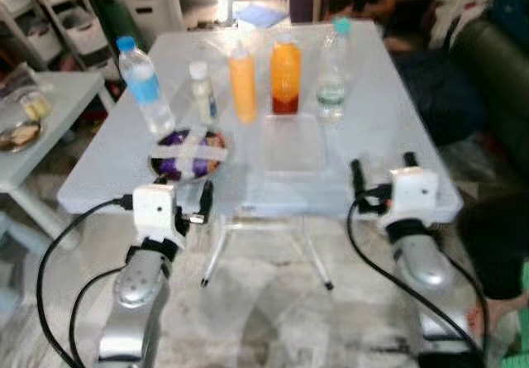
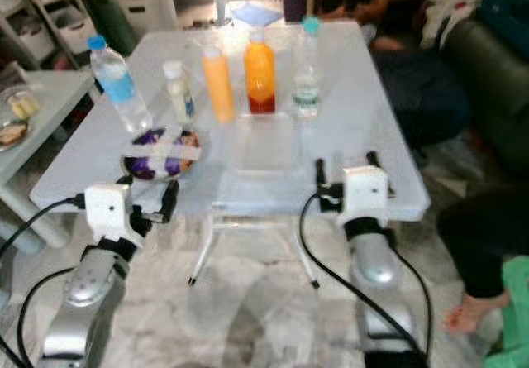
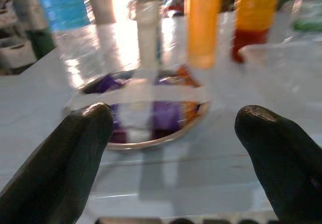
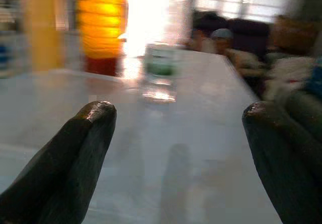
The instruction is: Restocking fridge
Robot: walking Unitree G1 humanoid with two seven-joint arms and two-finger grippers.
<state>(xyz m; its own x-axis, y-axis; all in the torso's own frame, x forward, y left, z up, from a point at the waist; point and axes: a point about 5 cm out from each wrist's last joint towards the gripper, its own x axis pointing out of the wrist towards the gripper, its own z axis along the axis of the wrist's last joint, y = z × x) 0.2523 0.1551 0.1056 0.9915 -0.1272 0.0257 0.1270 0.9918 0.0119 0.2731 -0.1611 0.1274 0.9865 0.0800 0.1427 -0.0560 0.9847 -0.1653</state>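
The big pale blue folding table (image 1: 388,128) stands in front of the robot with all the fridge things on it. In a row across the middle are a clear water bottle with a blue cap and blue label (image 1: 145,87), a small white bottle with a white cap (image 1: 202,91), a tall thin orange bottle (image 1: 242,83), a fat orange juice bottle with red at the bottom (image 1: 285,77), and a clear bottle with a teal cap and green label (image 1: 333,72). Closer to the robot sit a clear flat plastic box (image 1: 293,143) and a round metal bowl of purple food sealed with strips of tape (image 1: 190,153).

The left gripper (image 1: 192,211) is at the table's near edge, just in front of the bowl, with its fingers (image 3: 70,148) spread wide apart and holding nothing. The right gripper (image 1: 382,169) is at the near edge too, fingers (image 4: 75,153) also wide apart and empty.

I think the robot is getting ready to pick something up. The left gripper should go in slow and level, and grab the bowl's rim so the food does not tip. The bottles behind stand close, so it must not bump them.

The labels are too blurry to read.
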